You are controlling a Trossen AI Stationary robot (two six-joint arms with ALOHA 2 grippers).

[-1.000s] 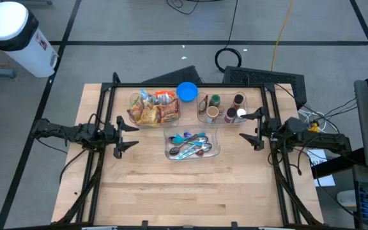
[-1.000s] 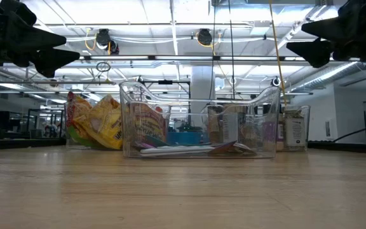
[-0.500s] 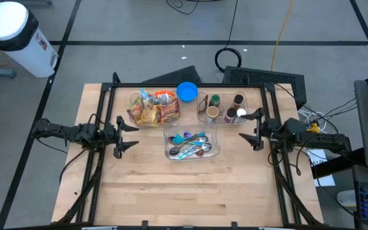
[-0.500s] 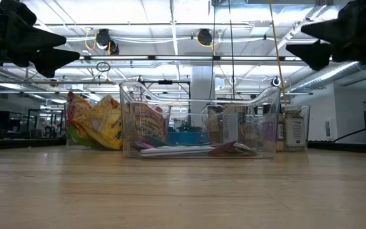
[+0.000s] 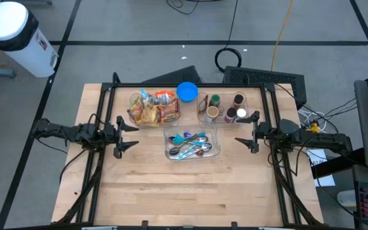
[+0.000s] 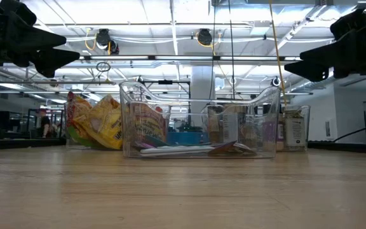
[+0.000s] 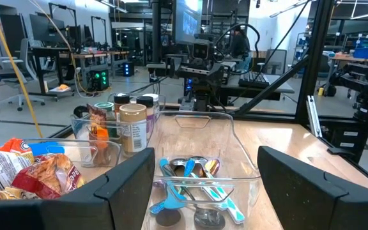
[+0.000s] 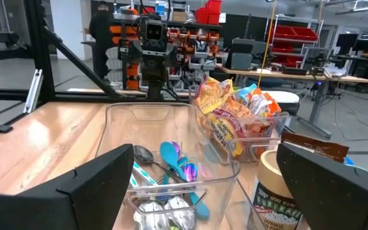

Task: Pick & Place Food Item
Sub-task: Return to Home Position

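A clear bin of snack packets [image 5: 154, 108] stands at the table's far left; it also shows in the right wrist view [image 8: 238, 121] and the low view [image 6: 97, 124]. A clear bin of spoons [image 5: 191, 144] stands at the centre and a clear bin of jars [image 5: 225, 108] at the far right. My left gripper [image 5: 131, 132] hangs open and empty above the table, left of the spoon bin. My right gripper [image 5: 248, 130] hangs open and empty right of the spoon bin, fingers toward the table's left.
A blue round lid or bowl [image 5: 186, 91] sits at the far edge between the bins. Black frame rails [image 5: 101, 147] run along the table's left and right sides. Bare wood [image 5: 190, 188] fills the near half of the table.
My right gripper has moved a little toward the table's left, toward the spoon bin, and dipped slightly. It stays open. My left arm has kept still.
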